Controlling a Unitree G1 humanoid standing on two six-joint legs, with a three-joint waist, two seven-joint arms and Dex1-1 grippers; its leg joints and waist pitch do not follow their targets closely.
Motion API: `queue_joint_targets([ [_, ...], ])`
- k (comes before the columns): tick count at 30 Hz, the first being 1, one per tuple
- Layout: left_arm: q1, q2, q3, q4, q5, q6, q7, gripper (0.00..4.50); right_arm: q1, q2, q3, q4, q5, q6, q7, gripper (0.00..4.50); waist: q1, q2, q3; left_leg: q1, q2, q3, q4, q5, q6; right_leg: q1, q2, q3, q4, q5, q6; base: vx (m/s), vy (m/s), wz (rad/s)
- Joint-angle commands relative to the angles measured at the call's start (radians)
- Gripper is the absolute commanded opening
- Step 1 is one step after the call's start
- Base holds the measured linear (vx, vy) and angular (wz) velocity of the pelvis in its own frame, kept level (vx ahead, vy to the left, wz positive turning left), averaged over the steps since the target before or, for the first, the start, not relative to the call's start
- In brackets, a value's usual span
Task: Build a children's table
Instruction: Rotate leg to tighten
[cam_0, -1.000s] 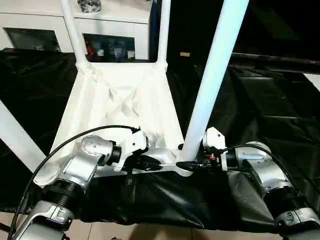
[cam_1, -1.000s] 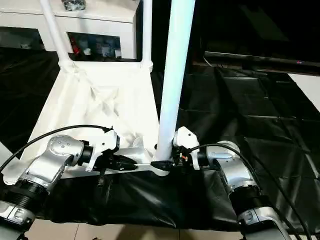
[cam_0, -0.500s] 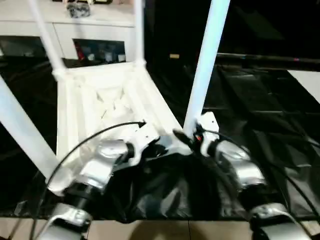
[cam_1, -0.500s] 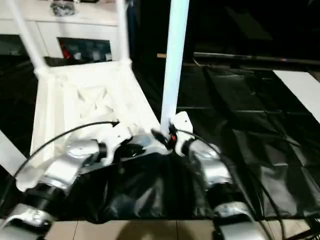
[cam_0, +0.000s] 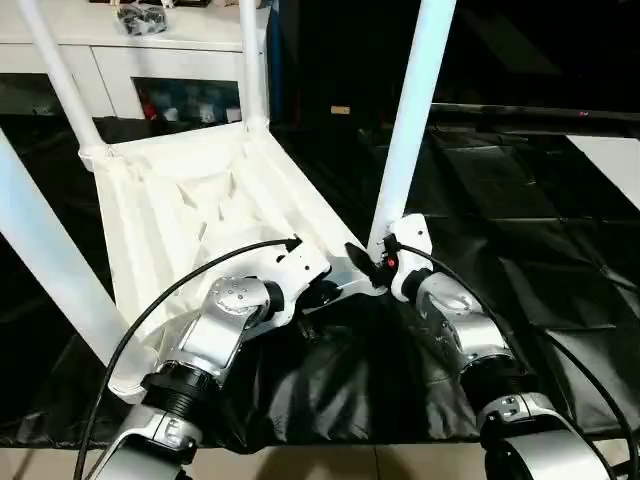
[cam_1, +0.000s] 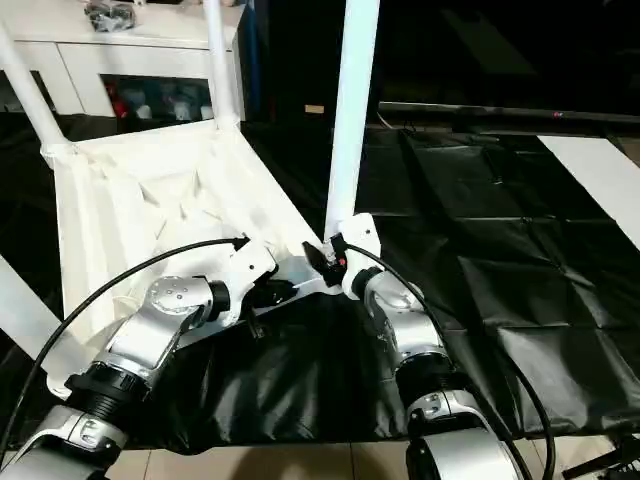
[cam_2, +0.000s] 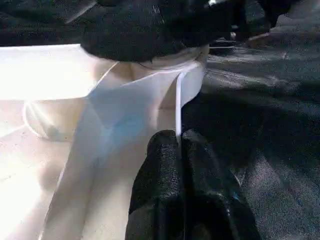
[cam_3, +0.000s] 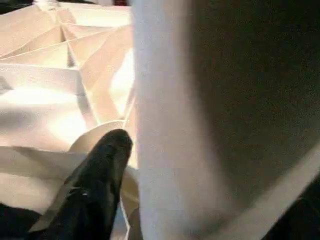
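Observation:
The children's table lies upside down on the black sheet, its ribbed top (cam_0: 180, 200) facing up. Legs stand in its sockets: two at the far corners (cam_0: 60, 80) (cam_0: 253, 60), one at the near left (cam_0: 50, 265) and one at the near right (cam_0: 410, 130). My left gripper (cam_2: 178, 137) is shut on the thin rim of the top, just left of the near right corner. My right gripper (cam_0: 375, 262) sits at the base of the near right leg (cam_3: 170, 115). One finger (cam_3: 107, 160) lies against the leg's side, and the leg hides the other.
A white cabinet (cam_0: 150, 60) with glass doors stands behind the table, with a small bag of parts (cam_0: 140, 18) on top. The black sheet (cam_0: 520, 220) stretches to the right. Pale floor tiles (cam_0: 330, 462) show along the sheet's front edge.
The whole view has shifted and the table now appears turned, its near right corner farther from me. Both grippers stay at that corner, and my right forearm now points more forward.

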Motion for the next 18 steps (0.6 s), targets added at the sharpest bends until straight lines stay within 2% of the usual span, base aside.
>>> queue_joint_targets([
  [1, 0.004, -0.015, -0.053, -0.021, -0.053, -0.055, -0.067, 0.0, 0.032, 0.024, 0.135, 0.02, -0.034, 0.011, 0.147, 3.34, 0.008, -0.006, -0.031, -0.008, 0.015, -0.001, -0.068, -0.343, 0.024, 0.025, -0.037, 0.028, -0.104, -0.394, -0.132, 0.0, 0.0, 0.0],
  [4, 0.004, 0.009, -0.047, -0.021, -0.06, -0.068, -0.097, 0.0, 0.047, -0.018, 0.152, -0.004, -0.038, -0.01, 0.22, 3.34, 0.009, -0.007, -0.031, -0.009, 0.017, -0.001, -0.068, -0.333, 0.029, 0.028, -0.036, 0.028, -0.102, -0.369, -0.14, 0.0, 0.0, 0.0],
  [8, 0.001, 0.043, -0.038, -0.018, -0.073, -0.082, -0.146, 0.0, 0.074, -0.079, 0.168, -0.057, -0.024, -0.025, 0.352, 3.34, 0.014, -0.006, -0.035, -0.009, 0.017, 0.003, -0.064, -0.288, 0.046, 0.033, -0.033, 0.03, -0.092, -0.267, -0.171, 0.0, 0.0, 0.0],
  [9, -0.001, 0.068, -0.036, -0.016, -0.08, -0.096, -0.183, 0.0, 0.09, -0.121, 0.183, -0.09, -0.019, -0.043, 0.432, 3.34, 0.017, -0.006, -0.037, -0.01, 0.017, 0.004, -0.062, -0.255, 0.054, 0.038, -0.033, 0.029, -0.085, -0.209, -0.192, 0.0, 0.0, 0.0],
  [10, -0.001, 0.068, -0.036, -0.016, -0.08, -0.096, -0.183, 0.0, 0.09, -0.121, 0.183, -0.09, -0.019, -0.043, 0.432, 3.34, 0.017, -0.006, -0.038, -0.012, 0.018, 0.004, -0.061, -0.247, 0.058, 0.04, -0.032, 0.028, -0.083, -0.192, -0.195, 0.0, 0.0, 0.0],
  [11, -0.002, 0.086, -0.035, -0.014, -0.089, -0.11, -0.214, 0.0, 0.096, -0.147, 0.194, -0.101, -0.015, -0.051, 0.473, 3.34, 0.018, -0.003, -0.038, -0.009, 0.018, 0.006, -0.059, -0.235, 0.064, 0.038, -0.032, 0.029, -0.08, -0.155, -0.209, 0.0, 0.0, 0.0],
  [12, -0.003, 0.1, -0.035, -0.012, -0.096, -0.121, -0.239, 0.0, 0.1, -0.166, 0.204, -0.107, -0.014, -0.056, 0.504, 3.34, 0.02, -0.003, -0.04, -0.01, 0.017, 0.006, -0.057, -0.221, 0.069, 0.042, -0.031, 0.027, -0.076, -0.125, -0.22, 0.0, 0.0, 0.0],
  [15, -0.003, 0.128, -0.035, -0.01, -0.111, -0.139, -0.292, 0.0, 0.107, -0.199, 0.219, -0.115, -0.02, -0.07, 0.556, 3.34, 0.024, -0.002, -0.042, -0.006, 0.018, 0.008, -0.053, -0.192, 0.083, 0.043, -0.031, 0.028, -0.069, -0.062, -0.247, 0.0, 0.0, 0.0],
  [18, -0.006, 0.149, -0.039, -0.007, -0.114, -0.146, -0.322, 0.0, 0.106, -0.209, 0.221, -0.115, -0.023, -0.062, 0.576, 3.34, 0.026, 0.0, -0.04, -0.004, 0.019, 0.009, -0.054, -0.201, 0.082, 0.043, -0.031, 0.028, -0.068, -0.053, -0.261, 0.0, 0.0, 0.0],
])
